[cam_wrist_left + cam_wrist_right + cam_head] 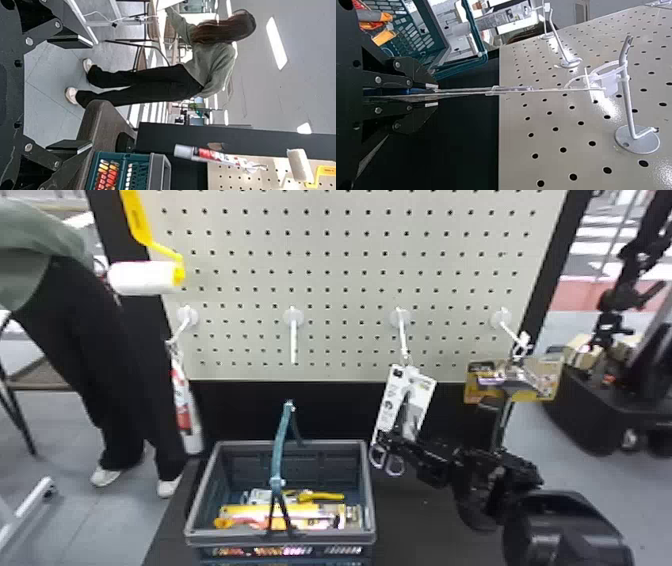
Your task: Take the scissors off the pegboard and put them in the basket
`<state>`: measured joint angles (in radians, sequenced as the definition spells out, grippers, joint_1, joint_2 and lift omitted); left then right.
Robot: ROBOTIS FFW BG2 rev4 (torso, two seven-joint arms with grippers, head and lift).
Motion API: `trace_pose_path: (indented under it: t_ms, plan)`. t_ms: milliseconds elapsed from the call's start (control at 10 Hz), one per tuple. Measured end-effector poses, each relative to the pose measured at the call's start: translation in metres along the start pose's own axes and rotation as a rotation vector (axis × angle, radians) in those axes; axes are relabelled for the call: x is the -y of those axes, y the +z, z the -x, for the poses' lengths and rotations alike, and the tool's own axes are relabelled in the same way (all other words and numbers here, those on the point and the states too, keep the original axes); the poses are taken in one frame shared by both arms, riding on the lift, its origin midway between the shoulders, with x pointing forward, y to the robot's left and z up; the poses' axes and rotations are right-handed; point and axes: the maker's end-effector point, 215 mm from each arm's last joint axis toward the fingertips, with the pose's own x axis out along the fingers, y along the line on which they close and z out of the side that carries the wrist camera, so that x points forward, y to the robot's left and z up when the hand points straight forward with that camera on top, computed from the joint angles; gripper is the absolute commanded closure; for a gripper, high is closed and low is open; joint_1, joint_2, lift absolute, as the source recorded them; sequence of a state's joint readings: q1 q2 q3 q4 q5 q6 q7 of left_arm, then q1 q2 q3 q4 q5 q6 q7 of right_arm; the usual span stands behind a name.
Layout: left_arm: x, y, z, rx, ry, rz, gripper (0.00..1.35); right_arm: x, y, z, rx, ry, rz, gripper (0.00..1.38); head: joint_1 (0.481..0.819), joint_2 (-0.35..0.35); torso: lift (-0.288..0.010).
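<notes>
The left gripper (88, 94) is idle, fingers wide apart. Ahead, the basket (230, 535) holds other tools (272, 510). By its far right corner, the right gripper (432, 95) pinches the carded scissors (388, 405), looped on a hook (403, 335) above the pegboard's (335, 281) lower edge. Grasping seems done; unhooking and basketing remain.

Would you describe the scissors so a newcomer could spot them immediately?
On the pegboard, find the third hook from the left. The scissors' white card hangs there, pinched by the right hand, looped handles lowest; the pack to its right is yellow-backed instead.
</notes>
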<state>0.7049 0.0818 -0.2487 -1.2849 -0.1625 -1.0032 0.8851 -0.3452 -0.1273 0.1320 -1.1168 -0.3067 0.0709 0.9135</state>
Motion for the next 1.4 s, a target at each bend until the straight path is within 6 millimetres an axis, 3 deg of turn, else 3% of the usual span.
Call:
trace_pose_path:
  t_ms: [700,1400]
  plan:
    - [0.000,-0.001,0.000,-0.003,-0.001,0.000,0.39,0.000,0.001,0.000,0.007,0.002,-0.006,1.12,0.549,0.000,-0.100]
    - [-0.001,-0.004,0.001,-0.012,0.000,-0.002,0.39,-0.020,0.016,0.001,0.059,0.018,0.000,1.12,0.549,0.000,-0.100]
